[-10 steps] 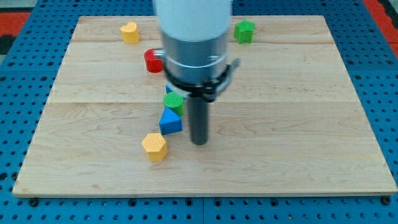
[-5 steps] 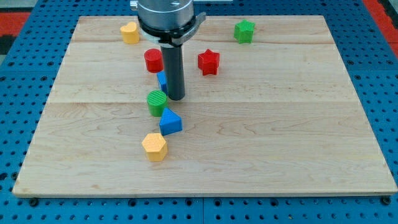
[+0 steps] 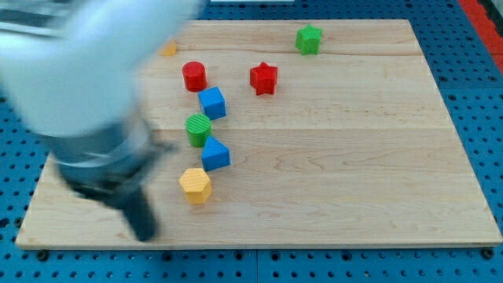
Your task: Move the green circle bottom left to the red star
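Surface: pale wooden board (image 3: 338, 157), plank seams running across, set on blue pegboard (image 3: 487, 118) w/ rows of small holes; red strip at view's top-right corner (image 3: 487, 9).

Items, view's left to right:
- Arm (image 3: 86, 86): big blurred white/grey body over board's left side. My tip (image 3: 145, 233) sits near board's bottom-left edge, touching no block, left of and below the yellow hexagon. Plain rod, nothing to open or close.
- Yellow block (image 3: 168, 49): top left, mostly hidden by arm; shape can't tell.
- Red cylinder (image 3: 194, 76).
- Yellow hexagon (image 3: 195, 185).
- Green circle (image 3: 199, 128): mid-board, below-left of red star, well apart from it; just beside blue cube and blue triangle.
- Blue cube (image 3: 212, 103).
- Blue triangle (image 3: 215, 154).
- Red star (image 3: 264, 78).
- Green star (image 3: 309, 38): top, near far edge.
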You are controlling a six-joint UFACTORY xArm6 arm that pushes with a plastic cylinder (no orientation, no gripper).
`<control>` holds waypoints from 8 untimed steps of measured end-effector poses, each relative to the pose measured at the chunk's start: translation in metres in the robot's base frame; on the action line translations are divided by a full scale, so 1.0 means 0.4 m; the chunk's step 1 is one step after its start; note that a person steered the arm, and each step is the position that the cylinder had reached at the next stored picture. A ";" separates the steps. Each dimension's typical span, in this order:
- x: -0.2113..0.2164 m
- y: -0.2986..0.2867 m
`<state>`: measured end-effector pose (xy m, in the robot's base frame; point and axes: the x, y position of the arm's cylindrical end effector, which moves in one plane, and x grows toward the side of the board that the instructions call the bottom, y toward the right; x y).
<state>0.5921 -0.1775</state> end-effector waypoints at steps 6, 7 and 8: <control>-0.342 0.242; -0.335 0.212; -0.227 0.205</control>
